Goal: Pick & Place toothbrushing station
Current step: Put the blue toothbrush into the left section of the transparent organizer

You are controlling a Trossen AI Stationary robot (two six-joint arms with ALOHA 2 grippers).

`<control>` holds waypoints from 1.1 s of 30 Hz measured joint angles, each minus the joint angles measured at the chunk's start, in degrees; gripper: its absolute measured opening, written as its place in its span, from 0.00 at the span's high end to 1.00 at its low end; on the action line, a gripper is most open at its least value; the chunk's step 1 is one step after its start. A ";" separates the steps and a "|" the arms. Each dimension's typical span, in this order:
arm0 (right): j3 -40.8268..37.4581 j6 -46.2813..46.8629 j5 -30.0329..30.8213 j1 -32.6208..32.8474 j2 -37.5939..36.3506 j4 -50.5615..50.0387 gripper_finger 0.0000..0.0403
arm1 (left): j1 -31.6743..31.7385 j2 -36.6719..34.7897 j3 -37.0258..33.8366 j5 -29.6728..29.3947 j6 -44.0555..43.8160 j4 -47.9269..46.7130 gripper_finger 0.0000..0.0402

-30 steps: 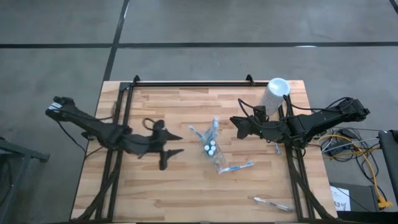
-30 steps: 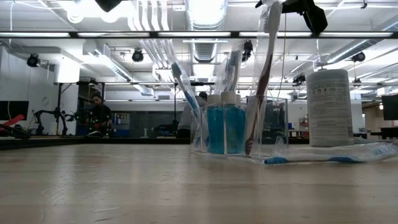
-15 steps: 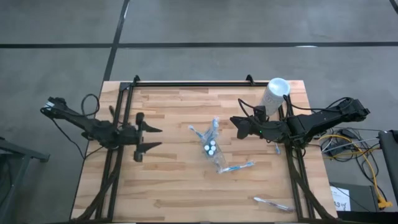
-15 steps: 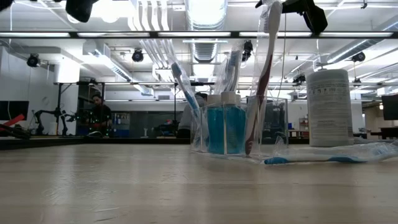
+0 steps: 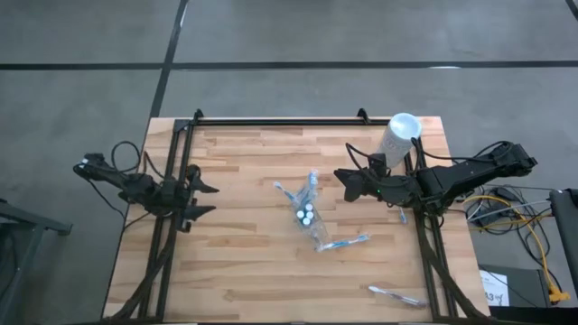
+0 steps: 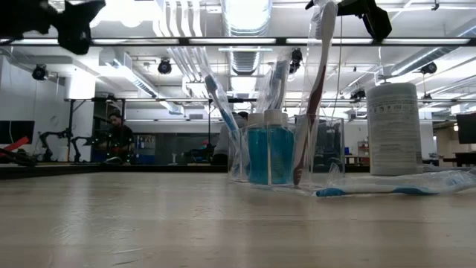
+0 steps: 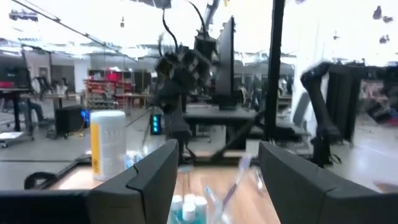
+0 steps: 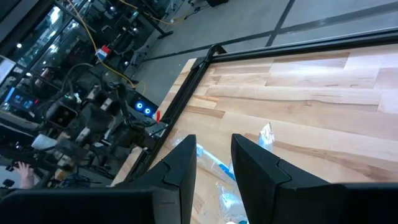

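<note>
The light wooden table (image 5: 253, 262) stands on grey floor, and the low view looks across it into a bright workshop where a person (image 6: 119, 134) sits far back. Mid-table the clear plastic pouch (image 5: 312, 217) holds 4 small blue white-capped tubes (image 5: 305, 214) and upright toothbrushes (image 6: 223, 112), with 1 loose toothbrush (image 5: 345, 242) just beside it, another toothbrush (image 5: 397, 294) near the front right edge, and a tall white cylinder (image 5: 397, 137) at the far right corner. The left gripper (image 5: 202, 199) hangs over the table's left edge with fingers wide, the right gripper (image 5: 345, 183) hovers just right of the pouch with fingers narrowly parted and empty, and the pouch's lower end is cut off in the right wrist view.
</note>
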 joint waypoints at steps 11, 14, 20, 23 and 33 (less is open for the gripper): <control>0.00 0.00 0.00 0.00 0.02 0.02 0.76 | -0.02 -8.05 -2.26 0.60 -6.53 -16.15 0.43; 0.00 -0.07 0.00 -0.02 0.01 0.02 0.76 | -0.02 -9.19 -2.23 0.56 -7.52 -18.45 0.43; 0.00 0.05 0.00 -0.01 0.00 0.00 0.76 | -0.02 -9.73 -2.19 0.54 -7.67 -19.43 0.43; 0.00 -0.02 0.00 -0.02 0.02 0.02 0.76 | -0.02 -9.73 -2.19 0.49 -7.70 -21.04 0.43; 0.00 0.03 0.00 -0.02 0.02 0.01 0.76 | -0.02 -9.58 -2.19 0.45 -8.50 -23.86 0.43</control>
